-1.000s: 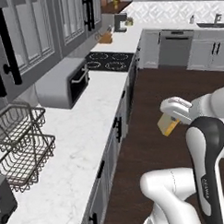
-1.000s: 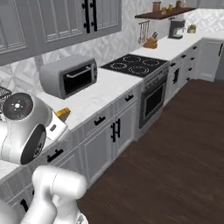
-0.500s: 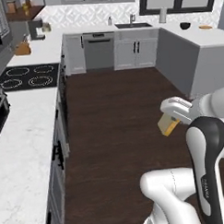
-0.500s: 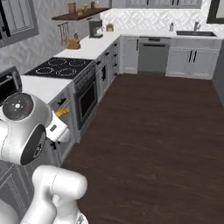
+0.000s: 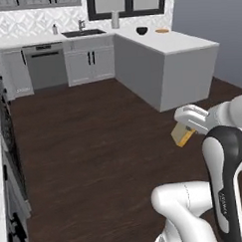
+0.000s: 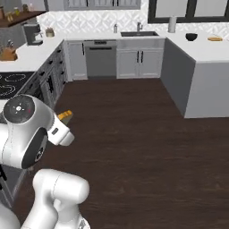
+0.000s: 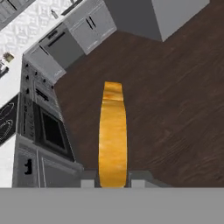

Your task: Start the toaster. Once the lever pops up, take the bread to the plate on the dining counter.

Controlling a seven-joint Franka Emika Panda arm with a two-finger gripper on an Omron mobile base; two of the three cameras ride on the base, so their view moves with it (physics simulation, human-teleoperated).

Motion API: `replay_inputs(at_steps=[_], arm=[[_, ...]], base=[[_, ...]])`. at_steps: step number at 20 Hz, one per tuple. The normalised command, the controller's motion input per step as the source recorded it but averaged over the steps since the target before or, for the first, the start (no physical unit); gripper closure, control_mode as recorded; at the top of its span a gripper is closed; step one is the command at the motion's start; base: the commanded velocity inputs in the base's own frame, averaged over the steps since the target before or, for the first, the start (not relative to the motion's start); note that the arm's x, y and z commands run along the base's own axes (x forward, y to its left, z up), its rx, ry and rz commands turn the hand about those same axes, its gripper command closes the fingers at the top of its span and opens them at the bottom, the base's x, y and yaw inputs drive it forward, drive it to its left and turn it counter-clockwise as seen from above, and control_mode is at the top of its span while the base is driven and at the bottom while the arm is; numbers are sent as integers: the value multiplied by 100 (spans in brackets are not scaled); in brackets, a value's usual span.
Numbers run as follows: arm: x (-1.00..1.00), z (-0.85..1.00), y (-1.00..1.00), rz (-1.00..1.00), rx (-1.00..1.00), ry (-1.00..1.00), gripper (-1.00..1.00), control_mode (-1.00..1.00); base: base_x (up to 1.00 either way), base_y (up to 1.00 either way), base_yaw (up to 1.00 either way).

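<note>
Dark floorboards lie below — your gripper (image 7: 113, 183) clamps the bread (image 7: 113, 135) by one edge; a jolt could drop it.

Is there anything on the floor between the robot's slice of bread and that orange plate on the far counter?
Nothing visible: the tool holds the bread over bare dark floor; the plate sits to the right of a black bowl.

Arm (image 5: 222, 178): glossy white rounded shells, smooth, bulbous links. Dark grey-black band along forearm link, faint pale lettering on it, unreadable. In right base view, round joint cap (image 6: 19, 108) dark grey with small white and red marks at centre. Gripper (image 7: 113, 180): white hand body, two small grey finger tips. No cables visible.
</note>
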Motion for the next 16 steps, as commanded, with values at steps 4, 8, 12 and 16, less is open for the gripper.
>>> replay_inputs(at_steps=[4, 8, 12, 16], arm=[[0, 0, 0, 0, 0, 0, 100, 100], [0, 0, 0, 0, 0, 0, 100, 100], [0, 0, 0, 0, 0, 0, 100, 100], [0, 0, 0, 0, 0, 0, 100, 100]], base=[[100, -7, -41], [100, -8, -40], [100, -13, -37], [100, -19, -34]])
